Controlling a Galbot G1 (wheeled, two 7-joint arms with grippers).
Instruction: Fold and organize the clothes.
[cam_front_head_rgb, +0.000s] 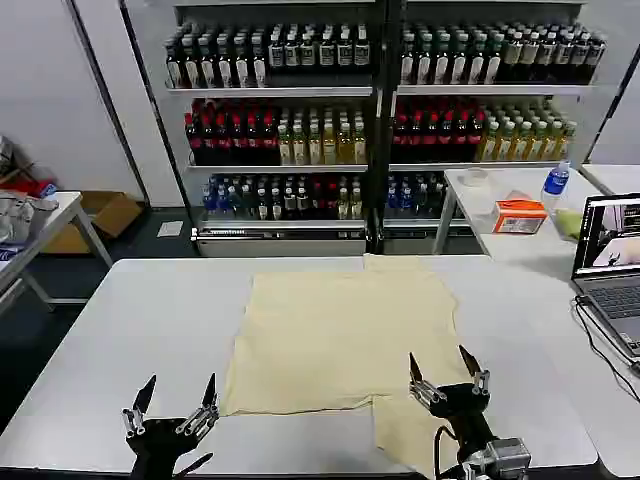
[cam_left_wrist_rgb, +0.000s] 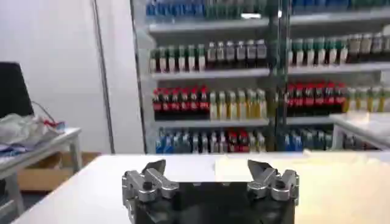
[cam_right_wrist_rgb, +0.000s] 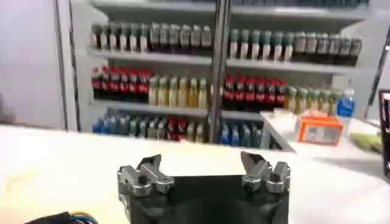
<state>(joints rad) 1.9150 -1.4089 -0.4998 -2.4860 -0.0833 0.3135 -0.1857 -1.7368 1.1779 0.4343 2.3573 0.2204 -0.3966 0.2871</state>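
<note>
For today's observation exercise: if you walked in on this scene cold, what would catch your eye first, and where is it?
First, the cream T-shirt spread flat in the middle of the white table, one part hanging toward the near edge. Next, the two open grippers at that near edge: the left gripper over bare table beside the shirt, the right gripper above the shirt's near corner. Behind them, shelves of bottles line the back wall.

1. No lettering can be read on the bottles (cam_front_head_rgb: 270, 140) ranged on the shelves; their labels are seen as colour bands only.
2. Print on the orange box (cam_front_head_rgb: 520, 215) on the side table cannot be made out.
3. Nothing legible is shown on the laptop screen (cam_front_head_rgb: 612, 236) at the table's right edge.
</note>
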